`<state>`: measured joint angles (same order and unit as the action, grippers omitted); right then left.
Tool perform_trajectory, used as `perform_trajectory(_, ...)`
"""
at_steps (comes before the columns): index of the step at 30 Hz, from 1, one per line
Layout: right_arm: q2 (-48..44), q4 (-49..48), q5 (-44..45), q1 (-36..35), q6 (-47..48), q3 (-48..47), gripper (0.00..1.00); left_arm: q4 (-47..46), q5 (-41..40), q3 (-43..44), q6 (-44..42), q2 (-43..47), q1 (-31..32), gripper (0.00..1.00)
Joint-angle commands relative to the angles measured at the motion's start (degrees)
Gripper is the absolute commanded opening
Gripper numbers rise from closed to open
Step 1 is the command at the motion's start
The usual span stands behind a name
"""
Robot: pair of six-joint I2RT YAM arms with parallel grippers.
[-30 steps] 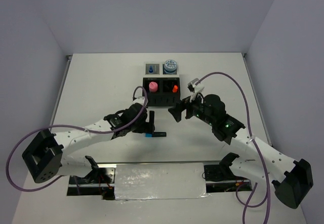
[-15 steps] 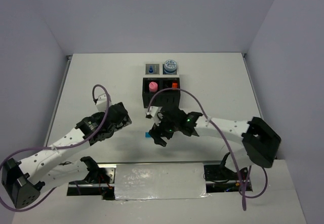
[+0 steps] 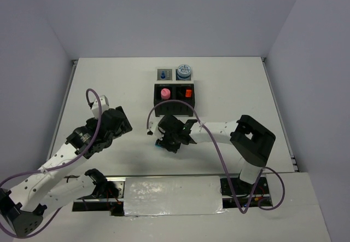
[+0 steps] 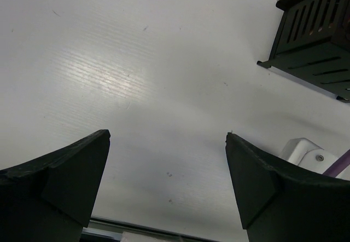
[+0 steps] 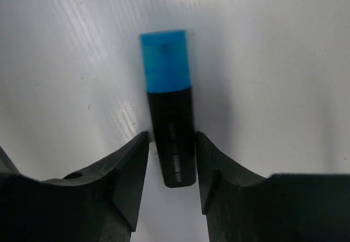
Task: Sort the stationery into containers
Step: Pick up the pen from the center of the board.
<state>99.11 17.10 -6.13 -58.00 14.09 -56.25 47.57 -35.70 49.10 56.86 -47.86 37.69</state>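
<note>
The flat white table (image 3: 229,88) holds a black plastic box with two square holes (image 3: 175,109). Near its front lies a short black highlighter with a blue cap (image 5: 168,110). The left gripper (image 4: 167,143) hangs well apart, fingers spread wide. The right gripper (image 5: 171,143) is on it: the highlighter runs straight out between its fingers, which pinch the black end, blue cap pointing away.
</note>
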Motion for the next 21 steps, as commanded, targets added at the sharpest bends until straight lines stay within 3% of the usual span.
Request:
perform_trajectory(1,1.87,0.65,-0.03,-1.76,-0.11,-1.32,0.41,0.59,-0.16,2.49,-2.54,0.57,-0.51,0.99)
perform_trajectory(2,2.14,0.56,-0.02,-1.94,-0.46,-1.41,0.38,0.59,-0.16,2.66,-2.54,0.57,-0.6,0.99)
perform_trajectory(3,2.14,0.3,-0.37,-2.38,-0.72,-1.32,0.25,0.51,0.19,2.75,-2.72,0.92,-0.6,0.99)
perform_trajectory(4,1.97,-0.4,-0.46,-2.47,-1.25,-0.88,0.18,-0.19,0.63,2.84,-2.81,1.1,-0.6,0.99)
perform_trajectory(7,-1.54,-6.97,1.56,-2.47,-4.23,1.93,0.08,-4.04,4.39,1.97,-5.08,2.5,-0.6,0.99)
perform_trajectory(13,-16.91,-19.71,6.03,-2.56,-16.43,7.55,0.08,-22.94,25.81,-3.75,-11.07,8.3,-0.6,0.99)
perform_trajectory(17,-25.87,-28.23,11.13,-4.13,-28.11,10.98,0.05,-36.55,33.66,-6.47,-9.06,9.27,-0.6,0.99)
perform_trajectory(18,-26.94,-29.74,12.45,-4.84,-29.37,11.68,0.01,-38.24,34.64,-6.65,-8.87,8.92,-0.6,0.99)
perform_trajectory(21,-30.46,-34.66,15.97,-7.56,-31.93,14.14,0.0,-44.21,37.71,-7.09,-7.91,7.17,-0.6,0.96)
